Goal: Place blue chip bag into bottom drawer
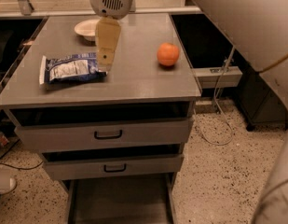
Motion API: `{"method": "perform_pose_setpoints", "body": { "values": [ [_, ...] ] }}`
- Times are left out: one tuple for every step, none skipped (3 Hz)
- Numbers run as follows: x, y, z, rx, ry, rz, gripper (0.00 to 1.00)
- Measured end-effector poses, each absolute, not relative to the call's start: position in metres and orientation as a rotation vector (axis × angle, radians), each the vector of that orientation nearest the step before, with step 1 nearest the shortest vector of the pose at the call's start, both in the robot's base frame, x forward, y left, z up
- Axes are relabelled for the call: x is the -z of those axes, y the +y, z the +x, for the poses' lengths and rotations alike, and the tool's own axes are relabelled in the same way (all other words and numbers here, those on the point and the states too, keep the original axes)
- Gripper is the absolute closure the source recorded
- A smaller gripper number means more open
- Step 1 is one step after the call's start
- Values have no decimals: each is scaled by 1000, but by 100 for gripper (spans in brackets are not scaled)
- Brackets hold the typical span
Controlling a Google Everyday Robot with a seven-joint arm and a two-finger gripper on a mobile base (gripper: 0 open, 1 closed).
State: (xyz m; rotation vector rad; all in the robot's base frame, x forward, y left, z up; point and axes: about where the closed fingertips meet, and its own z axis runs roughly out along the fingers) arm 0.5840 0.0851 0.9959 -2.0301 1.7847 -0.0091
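— What sort of place am I driving in?

— I read it as a lab or workroom: a grey metal drawer cabinet (139,80), a speckled hard floor (222,176), and loose cables (215,104) trailing beside it. My gripper (104,66) hangs over the cabinet top.

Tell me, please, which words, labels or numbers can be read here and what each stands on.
Nothing here can be read.
blue chip bag: print on its white patch, too blurred to read.
gripper, above the bag's right end over the cabinet top: no readable marking.
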Motion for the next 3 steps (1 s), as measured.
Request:
{"method": "perform_pose_setpoints", "body": {
  "values": [
    [-977,98,599,79,1862,-1985,0],
    [-964,119,626,139,1910,-1965,0],
    [-959,144,657,183,1918,-1963,0]
  ]
}}
